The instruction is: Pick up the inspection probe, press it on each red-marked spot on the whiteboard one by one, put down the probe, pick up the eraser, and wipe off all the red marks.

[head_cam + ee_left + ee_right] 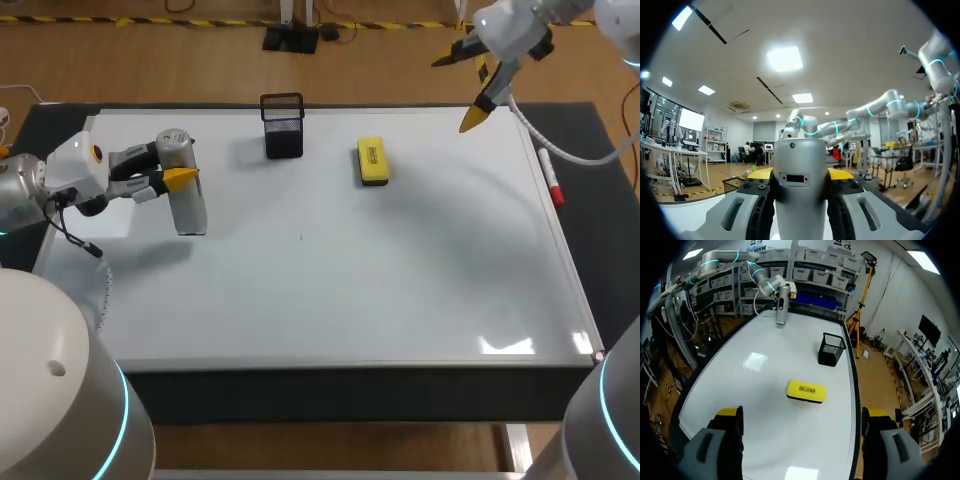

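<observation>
Gripping a grey cylindrical metal probe (187, 200) upright in the left gripper (180, 178), clenched on it from two sides, over the left part of the white glossy whiteboard (400, 280). Not touching the board but hanging above it. Holding the right gripper (460, 88) high above the far right corner, spread wide and grasping nothing.

Lying flat on the far half of the board: a yellow rectangular eraser (373, 161), near a black wire-mesh pen cup (283, 126). Along the right edge: a white marker with red cap (551, 177). Cannot make out any clear red spot on the board, only a tiny dark speck near the middle.

Judged to be the probing step, with the eraser untouched. Next, probably: find a marked spot, carry the probe over it, stay upright, press down gently. Better not to tilt, or may slip in the grasp.
</observation>
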You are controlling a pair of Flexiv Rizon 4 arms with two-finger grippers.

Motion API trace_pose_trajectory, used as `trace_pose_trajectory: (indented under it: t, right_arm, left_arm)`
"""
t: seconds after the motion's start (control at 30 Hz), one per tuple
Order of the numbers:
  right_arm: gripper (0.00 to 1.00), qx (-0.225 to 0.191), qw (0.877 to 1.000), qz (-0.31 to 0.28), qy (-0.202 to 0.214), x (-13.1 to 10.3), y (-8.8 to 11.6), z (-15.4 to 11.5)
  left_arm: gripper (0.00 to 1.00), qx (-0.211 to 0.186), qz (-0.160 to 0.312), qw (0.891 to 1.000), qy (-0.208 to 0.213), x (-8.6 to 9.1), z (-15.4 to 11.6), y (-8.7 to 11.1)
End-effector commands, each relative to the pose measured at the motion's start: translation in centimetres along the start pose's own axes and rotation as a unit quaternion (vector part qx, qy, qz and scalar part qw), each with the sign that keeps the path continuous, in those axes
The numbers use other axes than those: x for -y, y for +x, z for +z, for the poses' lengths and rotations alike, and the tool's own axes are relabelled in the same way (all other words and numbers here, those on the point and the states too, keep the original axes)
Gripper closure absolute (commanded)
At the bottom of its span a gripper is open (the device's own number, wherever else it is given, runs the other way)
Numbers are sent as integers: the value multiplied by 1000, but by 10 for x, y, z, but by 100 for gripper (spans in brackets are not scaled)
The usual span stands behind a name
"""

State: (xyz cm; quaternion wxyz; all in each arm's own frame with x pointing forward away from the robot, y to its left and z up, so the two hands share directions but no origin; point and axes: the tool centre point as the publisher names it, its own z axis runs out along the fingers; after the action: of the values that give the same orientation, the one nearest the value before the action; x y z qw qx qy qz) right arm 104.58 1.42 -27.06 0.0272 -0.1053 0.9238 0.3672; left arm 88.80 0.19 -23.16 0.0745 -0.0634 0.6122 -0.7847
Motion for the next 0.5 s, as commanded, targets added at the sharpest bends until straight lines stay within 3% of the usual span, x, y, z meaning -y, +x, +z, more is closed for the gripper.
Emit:
trace_pose_trajectory:
  t: [0.03, 0.27, 0.5]
  right_arm:
    - [0, -4, 1000, 0, 2, 1, -3, -1]
    - [0, -4, 1000, 0, 2, 1, -3, -1]
    - [0, -4, 1000, 0, 2, 1, -3, -1]
  left_arm:
    - [100, 1, 0, 1000, 0, 1, 0, 1]
    - [100, -7, 2, 1000, -5, 7, 7, -5]
    - [100, -44, 3, 999, -10, 23, 33, -30]
